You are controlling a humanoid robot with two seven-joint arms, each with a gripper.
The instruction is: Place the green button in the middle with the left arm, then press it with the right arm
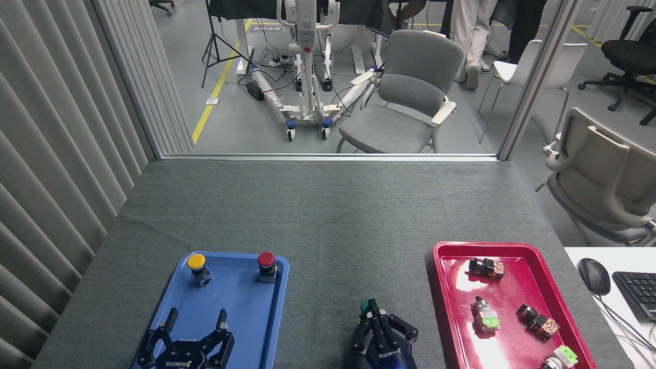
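Over green button [364, 306], right arm [373, 309] jaws closed

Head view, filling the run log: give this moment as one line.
green button: on cloth between trays | right gripper: shut, over its cap | left gripper: open, above blue tray

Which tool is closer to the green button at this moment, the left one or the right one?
Right. The right tool is over the green button, covering part of it. The left tool is far to its left, above the blue tray.
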